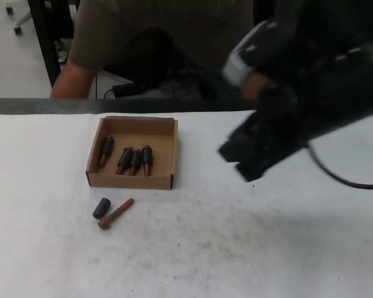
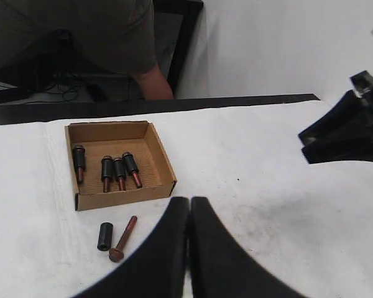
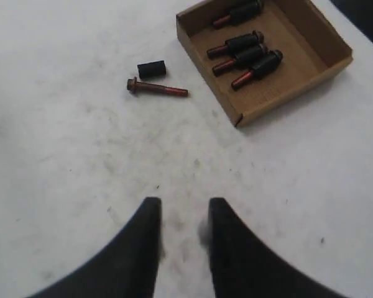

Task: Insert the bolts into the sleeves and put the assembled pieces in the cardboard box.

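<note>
1. Four assembled pieces point(image 1: 135, 160) lie in the cardboard box point(image 1: 132, 180): three side by side, one a little apart
2. We see one loose sleeve point(image 1: 101, 207) and one loose bolt point(image 1: 116, 213) lying next to each other on the bench point(image 1: 248, 248), just outside the box's near wall; the bolt isn't inserted
3. We read the left gripper point(image 2: 190, 202) as fingers pressed together, holding nothing, high above the bench, left of the loose pair
4. We read the right gripper point(image 3: 184, 203) as fingers spread, empty, raised over the bench off to the box's right
</note>
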